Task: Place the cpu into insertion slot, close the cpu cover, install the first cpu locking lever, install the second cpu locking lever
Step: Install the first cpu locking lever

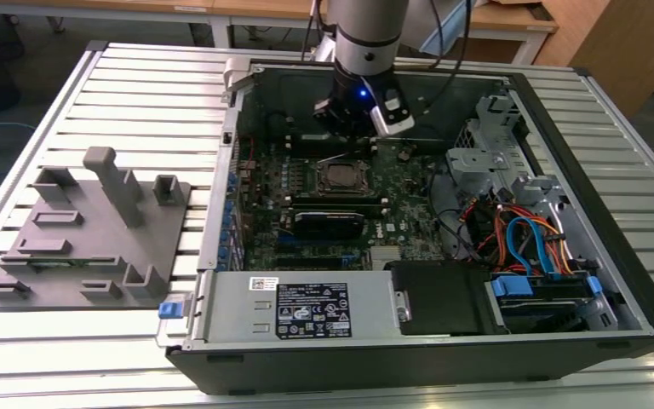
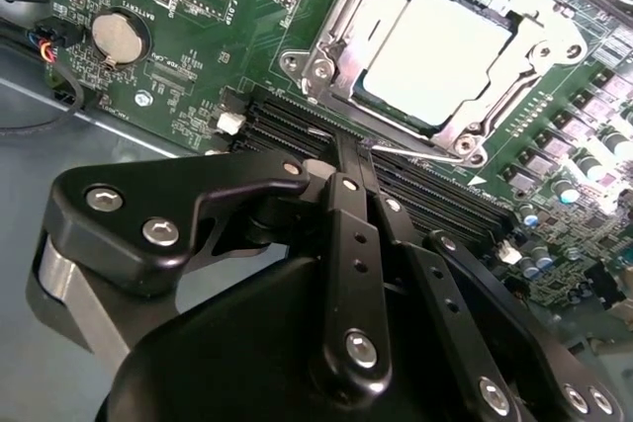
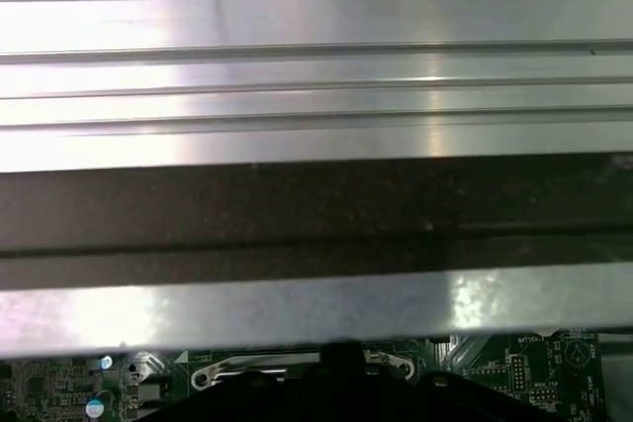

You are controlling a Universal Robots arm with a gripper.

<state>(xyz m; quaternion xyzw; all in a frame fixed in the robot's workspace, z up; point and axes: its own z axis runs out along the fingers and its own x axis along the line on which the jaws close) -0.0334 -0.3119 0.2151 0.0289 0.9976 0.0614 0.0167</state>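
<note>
I am looking down into an open computer case (image 1: 599,281) that lies on its side on a ribbed metal tabletop (image 1: 134,77), so that the green board (image 1: 401,200) faces up at me and I can reach it from above.

My claw (image 2: 348,141) hangs over the far part of the board, just beyond the slot (image 1: 342,177). Its two black fingers (image 2: 346,170) are pressed together with nothing between them, and their joined tip sits at the black memory slots (image 2: 287,126), right beside a thin wire lever (image 2: 420,151) on the socket's edge. I judge the fingers are shut so they can work as one narrow pusher against a lever instead of a gripper.

The cpu (image 2: 435,51) is already in the slot: its pale metal top lies flat and square inside the silver rim. The cover (image 2: 341,22) frames the chip, its big window letting the top show through. It looks lowered over the chip, though I cannot tell whether it is fully down or whether either lever is latched.

In the exterior view, a grey holder (image 1: 88,239) with upright posts rests on the tabletop to that view's left of the case, well apart from my work. A grey power box (image 1: 293,308) sits along the case's near edge.
</note>
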